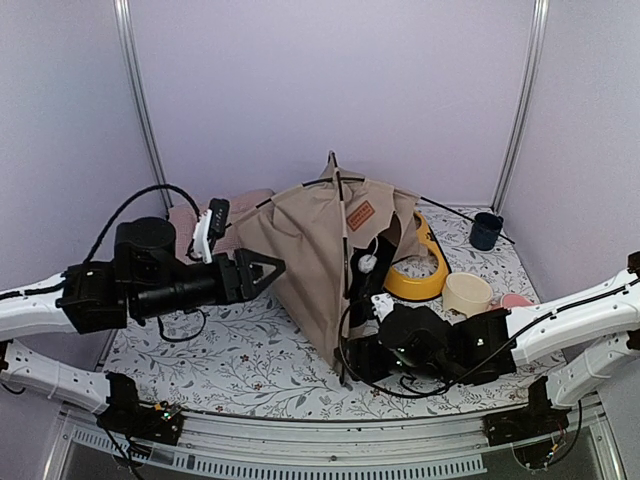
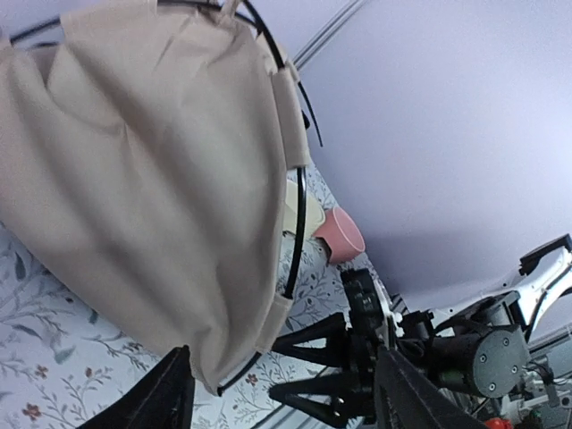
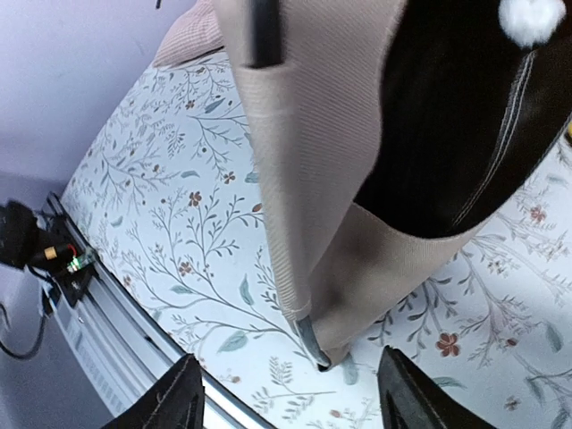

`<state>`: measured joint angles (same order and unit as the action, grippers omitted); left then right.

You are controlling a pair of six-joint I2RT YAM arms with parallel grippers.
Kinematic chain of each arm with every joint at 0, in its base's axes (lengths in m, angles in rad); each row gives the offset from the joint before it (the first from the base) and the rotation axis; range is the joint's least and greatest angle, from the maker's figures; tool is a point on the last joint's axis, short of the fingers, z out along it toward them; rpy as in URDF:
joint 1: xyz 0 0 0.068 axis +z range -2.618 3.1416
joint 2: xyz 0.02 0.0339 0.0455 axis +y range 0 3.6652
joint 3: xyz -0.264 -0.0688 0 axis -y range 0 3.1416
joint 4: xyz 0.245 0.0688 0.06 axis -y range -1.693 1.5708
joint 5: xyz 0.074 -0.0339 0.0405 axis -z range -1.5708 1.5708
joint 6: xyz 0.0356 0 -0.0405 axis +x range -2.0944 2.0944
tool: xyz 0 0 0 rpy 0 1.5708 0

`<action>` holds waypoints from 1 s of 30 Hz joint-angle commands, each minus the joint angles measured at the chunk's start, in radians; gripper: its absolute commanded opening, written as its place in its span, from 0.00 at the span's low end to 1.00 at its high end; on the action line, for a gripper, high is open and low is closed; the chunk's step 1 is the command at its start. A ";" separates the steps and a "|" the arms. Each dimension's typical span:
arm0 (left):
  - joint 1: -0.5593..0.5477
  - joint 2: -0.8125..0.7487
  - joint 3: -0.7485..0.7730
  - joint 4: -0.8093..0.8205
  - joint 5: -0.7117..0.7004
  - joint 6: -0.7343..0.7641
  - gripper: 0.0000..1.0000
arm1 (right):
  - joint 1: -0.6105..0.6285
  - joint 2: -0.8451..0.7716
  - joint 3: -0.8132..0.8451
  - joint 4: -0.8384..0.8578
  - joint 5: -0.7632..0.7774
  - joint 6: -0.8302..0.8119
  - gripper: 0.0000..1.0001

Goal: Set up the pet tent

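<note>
The left gripper [image 1: 268,270] and right gripper [image 3: 290,357] both gaped wide, holding nothing. The tent's [image 1: 310,250] bottom corner sat just before the right jaws.

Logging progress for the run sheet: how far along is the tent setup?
Done: the pet tent is up, black poles crossed at its peak. In hand: nothing gripped; the left gripper is open beside its side panel, the right gripper open at the front pole foot. Left: fabric looks slack and the frame leans, so probably seating that foot and squaring it.
</note>
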<state>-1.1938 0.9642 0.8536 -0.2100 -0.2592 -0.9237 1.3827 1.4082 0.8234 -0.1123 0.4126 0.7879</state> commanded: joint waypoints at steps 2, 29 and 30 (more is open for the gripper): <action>0.213 0.036 0.142 -0.125 0.033 0.332 0.72 | -0.006 -0.126 0.040 -0.162 0.005 -0.004 0.81; 0.715 0.548 0.701 -0.247 0.482 0.821 0.79 | -0.482 -0.279 0.231 -0.232 -0.307 -0.332 0.99; 0.719 0.568 0.735 -0.266 0.503 0.839 0.79 | -0.505 -0.273 0.232 -0.223 -0.338 -0.336 0.99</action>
<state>-0.5034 1.4658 1.5036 -0.3935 0.1684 -0.1696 0.9604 1.1332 1.0252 -0.3660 0.2470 0.4957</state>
